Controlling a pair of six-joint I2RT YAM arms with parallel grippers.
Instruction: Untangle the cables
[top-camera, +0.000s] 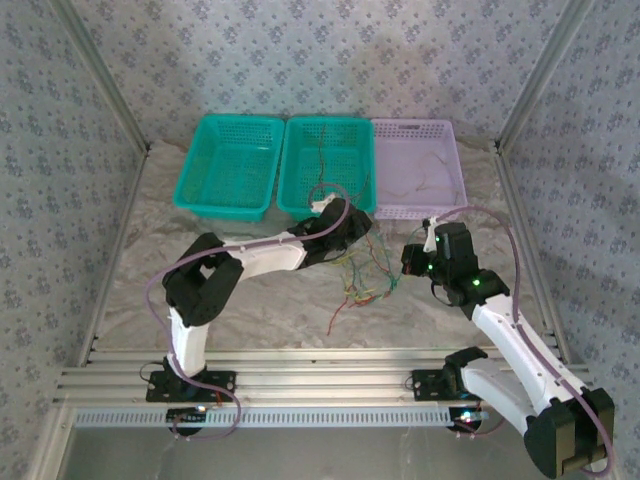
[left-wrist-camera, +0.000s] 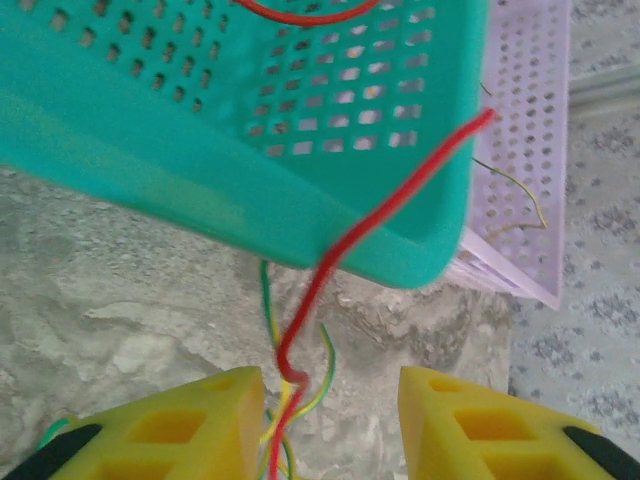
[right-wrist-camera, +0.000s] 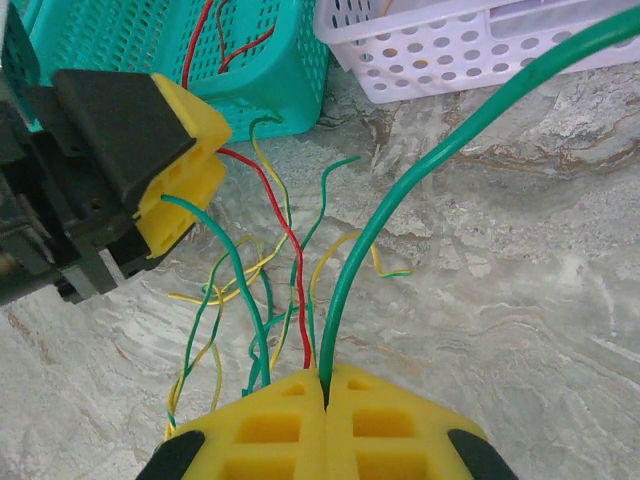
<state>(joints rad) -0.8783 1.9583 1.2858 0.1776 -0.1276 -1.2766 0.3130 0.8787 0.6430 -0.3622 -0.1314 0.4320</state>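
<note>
- Cables (top-camera: 365, 278), a loose knot of thin flexible wires in red, yellow and green, lie on the grey marble-patterned tabletop (top-camera: 270, 310). In the top view they sit at the centre, just below the row of baskets and between the two grippers.
- Left gripper (left-wrist-camera: 330, 420) sits at the knot's upper left in the top view. Its yellow block fingers stand apart, and a red wire (left-wrist-camera: 400, 195) and a few yellow and green strands run up through the gap, unclamped.
- That red wire's long axis runs from the gap towards the upper right of the left wrist view. It crosses the corner of the teal perforated plastic basket (left-wrist-camera: 250, 140), and the lilac perforated basket (left-wrist-camera: 530, 150) stands just beside that.
- Right gripper (right-wrist-camera: 325, 385), at the knot's right, has its yellow fingers pressed together on a green cable (right-wrist-camera: 400, 190). This cable arcs away to the upper right of the right wrist view.
- With the red wire already lying between the left fingers, the left arm looks the nearer one for taking it.
- All the strands look smooth, limp and springy, so any pull will probably drag neighbouring strands along.
</note>
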